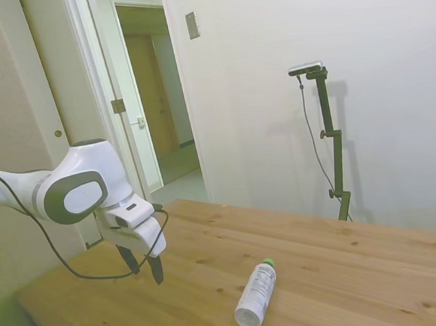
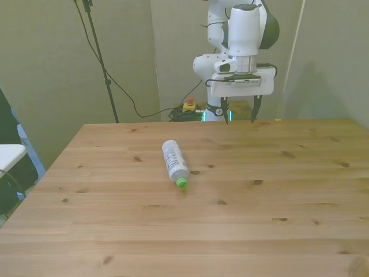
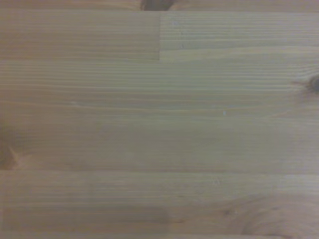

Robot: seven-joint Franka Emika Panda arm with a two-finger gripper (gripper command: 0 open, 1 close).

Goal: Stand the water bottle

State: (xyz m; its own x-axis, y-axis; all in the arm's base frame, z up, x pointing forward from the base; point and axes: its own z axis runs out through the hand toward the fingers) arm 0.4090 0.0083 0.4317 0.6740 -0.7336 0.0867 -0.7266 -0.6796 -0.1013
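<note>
Clearly nothing is done yet: the water bottle [image 2: 174, 162] lies on its side near the table [image 2: 288, 219] middle, w/ the gripper [image 2: 238, 113] spread open, empty, well apart from it.

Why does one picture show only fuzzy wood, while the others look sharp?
Wrist view: so close that only soft, slightly blurred table boards show. Side view: sharp, with soft light on the lying water bottle. Front view: clear, the bottle casting only a faint shadow.
</note>
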